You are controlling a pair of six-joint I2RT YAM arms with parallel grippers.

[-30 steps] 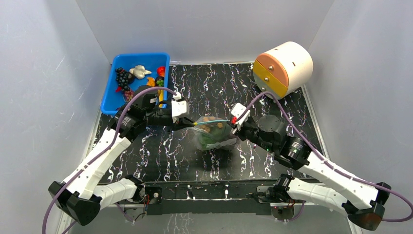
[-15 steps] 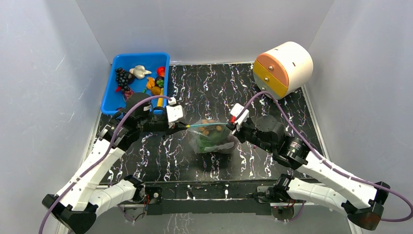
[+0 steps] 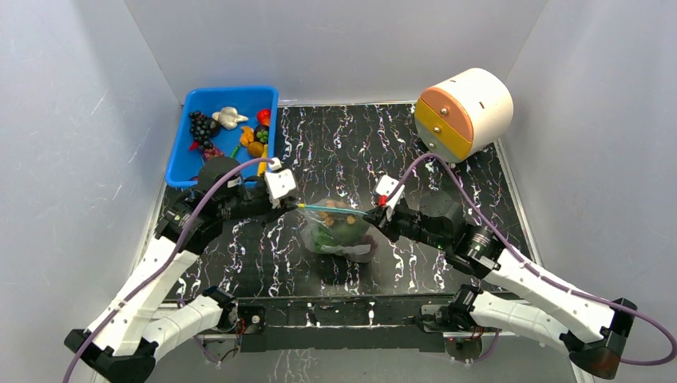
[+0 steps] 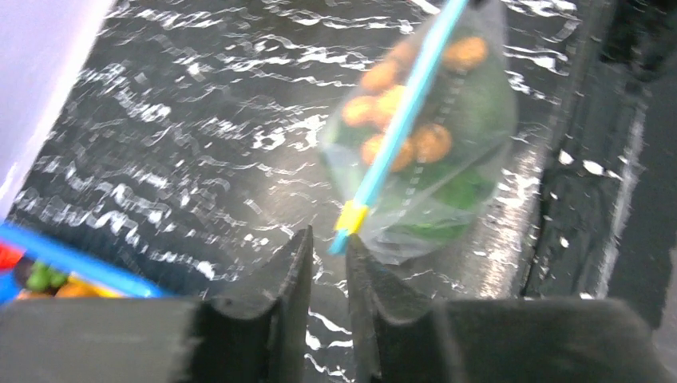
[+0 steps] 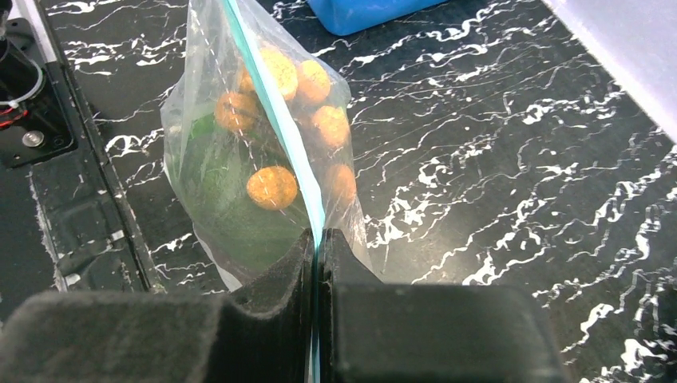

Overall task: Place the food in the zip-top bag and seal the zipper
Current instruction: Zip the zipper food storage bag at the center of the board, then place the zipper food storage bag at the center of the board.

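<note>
We judge the zip-top bag [image 5: 215,171] limp; our right hand [image 5: 317,235] pinches its stiffer zipper [image 5: 271,104], left hand [image 4: 327,239] parted just short of it.

A robot lab test cell, not a lived-in room.
Plain white panels [image 3: 335,48] box in a black marbled table [image 3: 335,136]. A left arm [image 3: 160,263] and a right arm [image 3: 543,287], trailing purple cables [image 3: 199,209], are bolted along the bottom edge. The props are plastic food [image 3: 203,128] in a blue bin [image 3: 177,155] at upper left and a zip-top bag [image 3: 339,231] at centre.
</note>
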